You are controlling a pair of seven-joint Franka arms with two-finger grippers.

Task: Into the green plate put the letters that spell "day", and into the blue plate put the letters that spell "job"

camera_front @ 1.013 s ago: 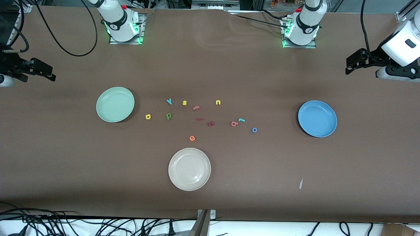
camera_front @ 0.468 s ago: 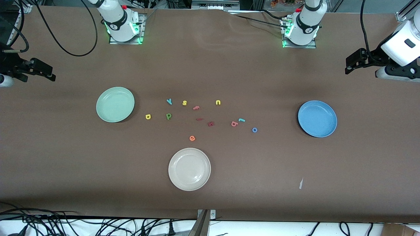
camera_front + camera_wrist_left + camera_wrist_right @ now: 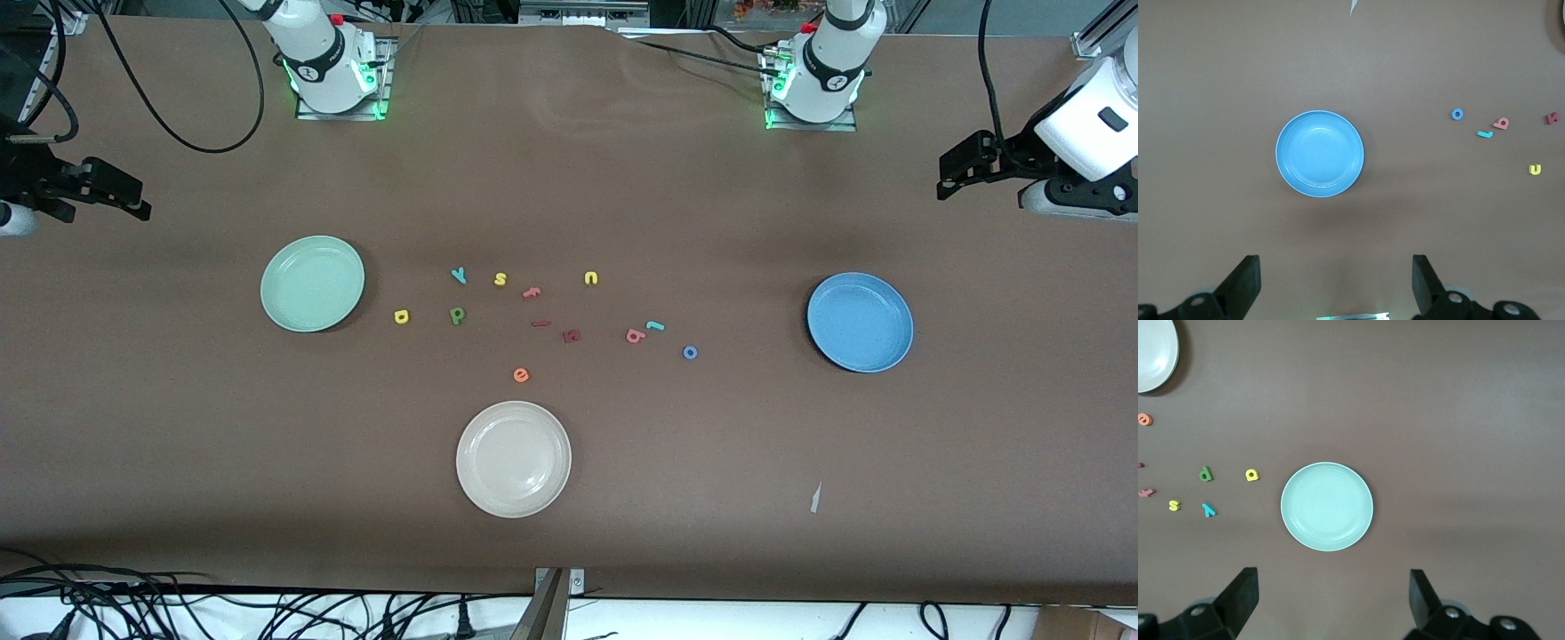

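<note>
Nothing on the worktop point(image 3: 569, 551) shifted over the last second; the left arm only twitched. Left gripper point(image 3: 1336, 280) hung over the blue plate point(image 3: 860, 322), right gripper point(image 3: 1331, 597) over the green plate point(image 3: 312, 284), fingers released on both. Day letters point(image 3: 456, 315) lay at the green plate's 3 o'clock, job letters point(image 3: 635, 336) at the blue plate's 9 o'clock. I judged sorting not begun.

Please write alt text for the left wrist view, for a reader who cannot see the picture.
An empty blue plate lies on a brown table, seen from above the left claw, whose fingers stand wide open. Beside the plate lie small foam letters: a blue "o", a teal "j", a salmon "b", a yellow "u" and a dark red letter.
</note>
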